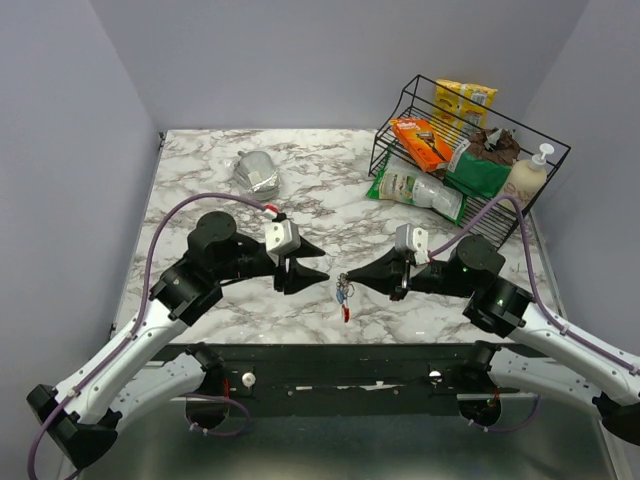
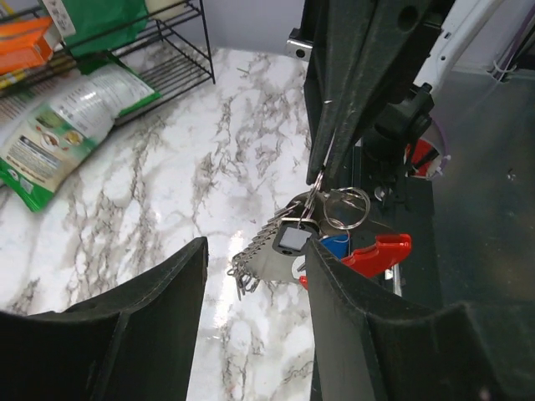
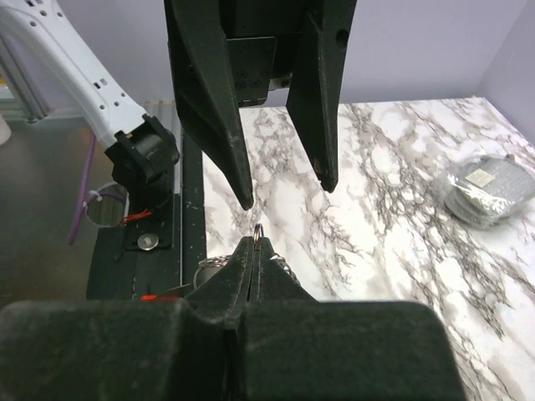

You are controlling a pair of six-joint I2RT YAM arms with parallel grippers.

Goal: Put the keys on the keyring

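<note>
My right gripper (image 1: 345,277) is shut on the thin silver keyring (image 3: 257,235) and holds it well above the marble table near its front edge. In the left wrist view the ring (image 2: 344,206) hangs from the right gripper's tip (image 2: 316,177). With it hang a dark key with a light centre (image 2: 292,238), a toothed silver piece (image 2: 261,257), a blue tag (image 2: 336,246) and a red tag (image 2: 382,252). I cannot make out a second key. My left gripper (image 1: 325,264) is open and empty, and faces the bunch from the left, a little apart from it.
A black wire rack (image 1: 545,135) with snack packs and a soap bottle (image 1: 528,175) stands at the back right. A green bag (image 1: 415,190) leans at its front. A foil packet (image 1: 258,172) lies at the back left. The black base rail (image 1: 350,365) runs just below the hanging bunch.
</note>
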